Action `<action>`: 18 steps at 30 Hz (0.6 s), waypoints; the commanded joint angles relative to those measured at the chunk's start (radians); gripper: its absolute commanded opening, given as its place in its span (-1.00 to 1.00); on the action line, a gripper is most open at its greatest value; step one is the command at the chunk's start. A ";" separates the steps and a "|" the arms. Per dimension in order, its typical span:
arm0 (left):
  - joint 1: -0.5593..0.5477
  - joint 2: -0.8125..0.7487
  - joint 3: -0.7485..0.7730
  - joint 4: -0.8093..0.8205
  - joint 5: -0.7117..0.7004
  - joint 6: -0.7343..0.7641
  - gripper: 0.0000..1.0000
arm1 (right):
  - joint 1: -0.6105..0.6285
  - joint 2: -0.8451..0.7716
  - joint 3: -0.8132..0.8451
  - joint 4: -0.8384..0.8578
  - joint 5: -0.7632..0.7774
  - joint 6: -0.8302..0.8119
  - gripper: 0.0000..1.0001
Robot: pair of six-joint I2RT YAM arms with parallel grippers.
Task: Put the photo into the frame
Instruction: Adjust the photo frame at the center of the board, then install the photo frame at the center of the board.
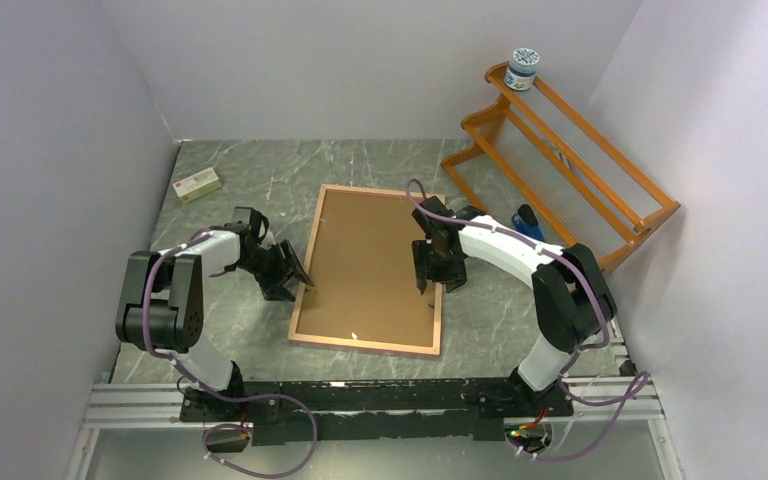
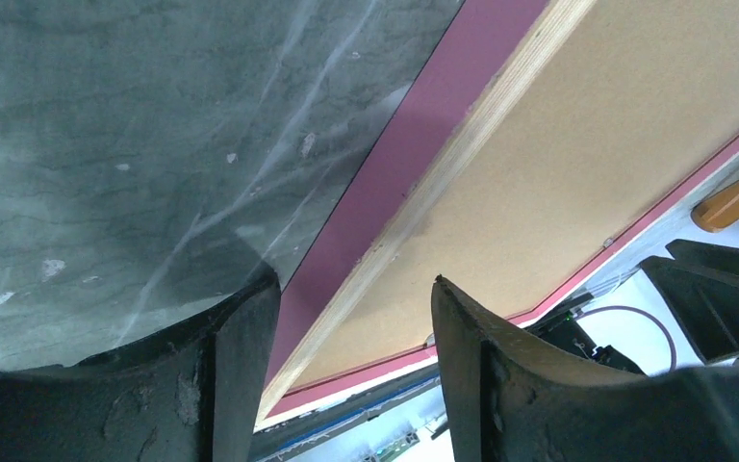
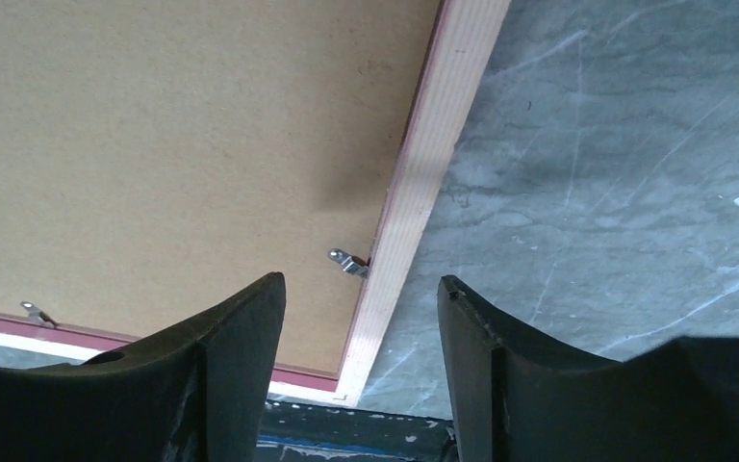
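Note:
The frame (image 1: 360,344) lies face down in the middle of the table, with the brown backing board (image 1: 370,265) set inside it. The photo is hidden; no print shows in any view. My left gripper (image 1: 298,278) is open at the frame's left edge (image 2: 414,192), one finger over the table and one over the board (image 2: 587,144). My right gripper (image 1: 427,280) is open over the frame's right edge (image 3: 423,164), its jaws on either side of it. A small metal tab (image 3: 349,262) sticks out from that edge onto the board (image 3: 173,144).
An orange wooden rack (image 1: 560,160) leans at the back right with a jar (image 1: 523,68) on top. A small box (image 1: 198,184) lies at the back left. A blue object (image 1: 530,222) sits behind my right arm. A second tab (image 3: 34,311) shows on the near edge.

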 commanded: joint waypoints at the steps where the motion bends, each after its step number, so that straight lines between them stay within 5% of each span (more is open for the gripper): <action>1: -0.002 0.029 0.011 -0.036 -0.047 0.025 0.31 | 0.008 -0.001 -0.010 -0.021 0.013 -0.044 0.22; 18: -0.001 0.068 0.031 -0.022 -0.034 0.021 0.29 | 0.064 0.099 0.007 -0.085 0.065 -0.101 -0.20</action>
